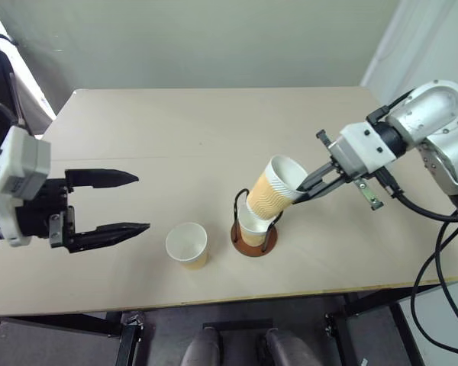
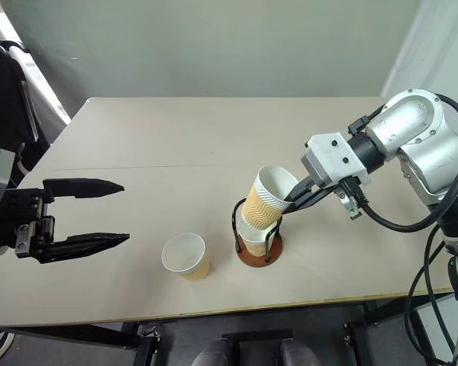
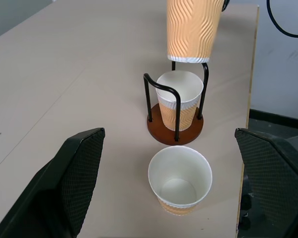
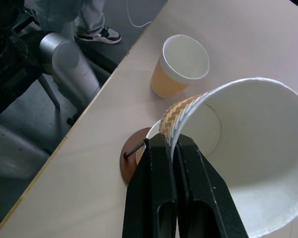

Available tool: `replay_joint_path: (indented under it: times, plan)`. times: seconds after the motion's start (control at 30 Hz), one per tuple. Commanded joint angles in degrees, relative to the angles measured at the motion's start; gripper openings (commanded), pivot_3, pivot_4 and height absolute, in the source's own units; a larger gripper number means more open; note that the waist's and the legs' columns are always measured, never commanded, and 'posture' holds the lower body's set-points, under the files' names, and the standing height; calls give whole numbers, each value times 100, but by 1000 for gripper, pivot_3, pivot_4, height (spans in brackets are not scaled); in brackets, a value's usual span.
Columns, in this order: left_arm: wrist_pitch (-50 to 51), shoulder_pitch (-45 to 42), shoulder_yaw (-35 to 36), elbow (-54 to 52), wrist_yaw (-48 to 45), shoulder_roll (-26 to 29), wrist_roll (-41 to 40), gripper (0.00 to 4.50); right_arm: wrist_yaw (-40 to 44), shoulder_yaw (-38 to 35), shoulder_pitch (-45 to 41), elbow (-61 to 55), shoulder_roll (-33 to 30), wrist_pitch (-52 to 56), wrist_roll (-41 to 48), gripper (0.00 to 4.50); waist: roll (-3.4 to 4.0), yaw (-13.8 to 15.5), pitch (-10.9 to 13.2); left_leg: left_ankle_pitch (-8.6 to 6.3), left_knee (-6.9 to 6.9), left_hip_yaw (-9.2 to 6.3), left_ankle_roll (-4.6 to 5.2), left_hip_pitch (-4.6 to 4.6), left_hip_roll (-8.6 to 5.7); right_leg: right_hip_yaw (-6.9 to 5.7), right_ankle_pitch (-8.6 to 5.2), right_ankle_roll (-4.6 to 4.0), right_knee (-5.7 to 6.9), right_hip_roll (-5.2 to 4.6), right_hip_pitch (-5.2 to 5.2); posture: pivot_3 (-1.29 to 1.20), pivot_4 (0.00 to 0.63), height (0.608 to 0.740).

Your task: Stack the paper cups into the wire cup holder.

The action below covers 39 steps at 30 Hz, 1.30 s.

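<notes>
Pale beige worktop [image 1: 175, 130] spans frame centre, grey wall [image 1: 198, 38] upper edge. Left pincer [image 1: 141, 203] released; right pincer [image 1: 298, 192] clenched on tilted paper cup [image 1: 273, 189].

Quick count of what's on the tabletop [image 1: 175, 137]: three paper cups total. One [image 1: 252, 223] sits inside the wire cup holder [image 1: 255, 238], one [image 1: 275, 189] is tilted in the air right above it, pinched at the rim, and one [image 1: 188, 245] stands by itself just beside the holder. All three look alike, white inside with a wavy tan-orange outside.

One wire cup holder, so just a single brown disc base with black wire loops.

Two claws: the left claw [image 1: 126, 203] with its two black fingers spread apart, and the right claw [image 1: 304, 187] clamped on that tilted cup's rim.

One tabletop.
</notes>
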Motion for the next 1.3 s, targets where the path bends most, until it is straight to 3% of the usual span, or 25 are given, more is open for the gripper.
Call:
replay_joint_path:
  times: [0.03,0.57,0.7,0.9,1.03,1.1,1.17,1.3]
  plan:
    - [-88,-88,2,3,-1,81,38,4500,18,-4,-46,-56,59,-24,-121,22,0,-1,0,0,1,0,0,0,0,0,1,-2,0,0,0,0,150,740]
    - [-30,191,218,-191,0,30,165,4500,18,45,-58,53,445,-83,-581,22,0,0,0,-10,0,2,0,-19,3,-2,7,-7,-5,1,-16,0,150,740]
    - [-52,195,213,-148,2,63,194,4500,18,52,-77,103,504,-68,-661,882,0,0,0,-10,1,1,0,-18,3,-2,7,-7,-4,2,-16,0,150,740]
    - [-160,100,-6,-38,-50,130,277,4500,18,-18,-94,224,565,-43,-785,3105,0,1,0,-10,1,1,0,-18,4,-2,7,-8,-4,2,-16,0,150,740]
    - [-264,129,-246,-60,-256,245,398,4500,18,-510,69,341,432,458,-603,4481,-1,2,0,-10,1,1,0,-19,4,-2,7,-8,-4,2,-16,0,150,740]
    - [-421,206,-494,-79,-432,344,594,4500,3,-986,301,323,256,930,-225,4481,-2,15,-1,-11,1,2,0,-20,4,-2,7,-8,-6,1,-16,0,150,740]
    - [-618,117,-961,-104,-553,422,739,4500,-69,-1904,780,82,-11,1749,761,4481,-6,90,-2,-11,1,1,-2,-24,3,-2,7,-8,-12,1,-14,0,150,740]
    - [-1107,-252,-1948,72,-737,625,1264,4500,-563,-3420,1988,-764,-430,2727,1924,4481,-17,181,-5,-17,1,5,-10,-25,3,0,3,-8,-18,2,-12,0,150,740]
